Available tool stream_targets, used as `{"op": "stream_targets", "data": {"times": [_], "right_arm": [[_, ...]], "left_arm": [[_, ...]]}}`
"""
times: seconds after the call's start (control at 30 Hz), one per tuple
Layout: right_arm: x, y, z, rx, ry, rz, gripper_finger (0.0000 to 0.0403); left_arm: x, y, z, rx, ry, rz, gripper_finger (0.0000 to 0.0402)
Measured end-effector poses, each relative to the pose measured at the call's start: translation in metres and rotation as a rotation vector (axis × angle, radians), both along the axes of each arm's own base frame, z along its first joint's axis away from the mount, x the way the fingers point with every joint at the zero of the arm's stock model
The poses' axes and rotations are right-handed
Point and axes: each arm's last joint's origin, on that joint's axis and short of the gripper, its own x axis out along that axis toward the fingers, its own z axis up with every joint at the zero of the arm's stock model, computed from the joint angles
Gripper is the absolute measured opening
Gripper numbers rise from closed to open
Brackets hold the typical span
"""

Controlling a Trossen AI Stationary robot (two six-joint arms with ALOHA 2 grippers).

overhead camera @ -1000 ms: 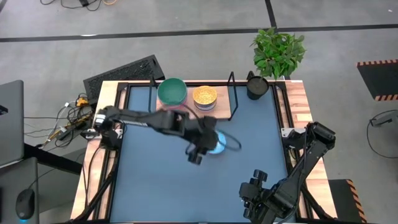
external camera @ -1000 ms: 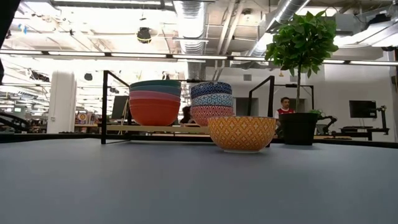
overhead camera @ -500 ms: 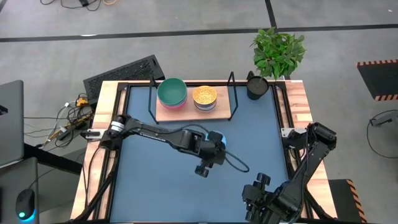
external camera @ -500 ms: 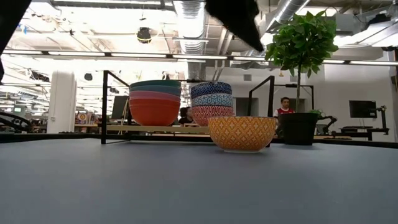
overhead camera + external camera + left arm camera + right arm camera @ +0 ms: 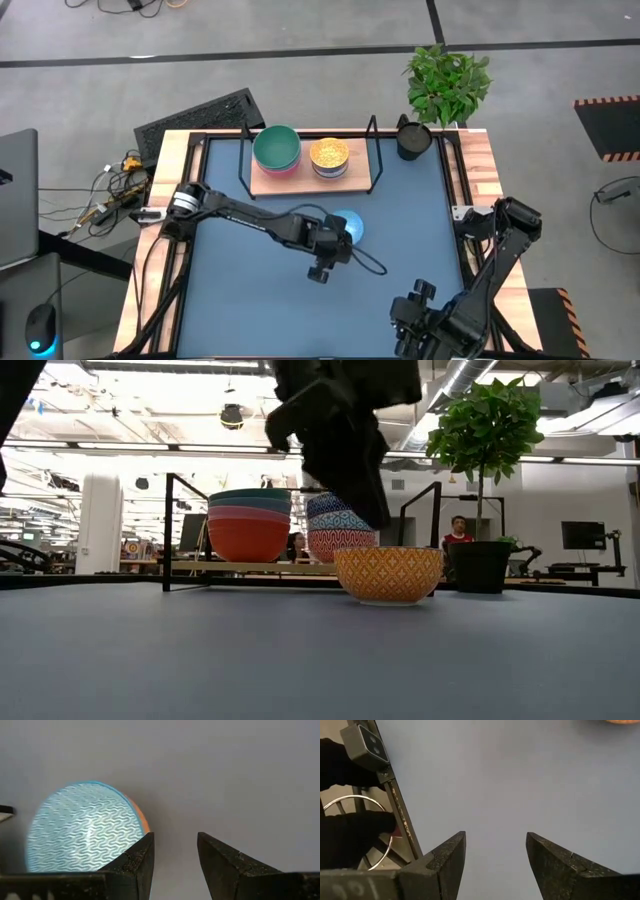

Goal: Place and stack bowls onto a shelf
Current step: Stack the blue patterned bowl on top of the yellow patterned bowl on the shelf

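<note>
Dropped lower over the last half second: left gripper point(image 5: 322, 262), fingers point(image 5: 141, 856) parted and empty, just beside the orange bowl point(image 5: 347, 226) mid-frame on the table point(image 5: 400, 250). Could easily clip the rim and shove it off-line. Right gripper point(image 5: 412, 318) parked lower right, released.

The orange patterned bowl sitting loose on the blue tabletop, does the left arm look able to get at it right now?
Probably yes. The left gripper, fingers open, hovers right beside the orange patterned bowl, which sits alone in front of the wooden shelf. Nothing stands between them.
</note>
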Motion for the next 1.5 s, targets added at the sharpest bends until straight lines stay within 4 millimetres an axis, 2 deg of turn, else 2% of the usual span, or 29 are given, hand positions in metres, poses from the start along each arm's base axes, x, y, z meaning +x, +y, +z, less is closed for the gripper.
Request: {"op": "stream_targets", "data": {"times": [0.2,0.43,0.8,1.0,1.13,1.23,1.5], "right_arm": [[0.0,0.0,0.0,0.006,-0.002,-0.014,0.0235],[0.001,0.001,0.0,0.015,-0.008,-0.017,0.0235],[0.004,-0.002,0.0,0.012,-0.006,-0.027,0.0235],[0.004,-0.003,0.0,0.007,-0.003,-0.023,0.0235],[0.004,-0.003,0.0,0.009,-0.003,-0.022,0.0235],[0.004,-0.003,0.0,0.006,-0.002,-0.02,0.0235],[0.003,-0.004,0.0,-0.005,0.006,-0.017,0.0235]], "left_arm": [[-0.004,0.002,-0.017,-0.012,0.011,-0.002,0.0135],[-0.001,0.012,-0.016,0.023,-0.018,0.038,0.0135],[0.003,0.013,-0.025,0.016,-0.005,0.001,0.0129],[0.005,0.021,-0.024,0.021,-0.018,0.016,0.0078],[0.005,0.026,-0.036,0.006,0.017,0.016,0.0037],[0.004,0.026,-0.037,-0.012,0.025,0.004,0.0012],[-0.001,0.026,-0.044,-0.007,0.051,0.011,0.0004]]}}
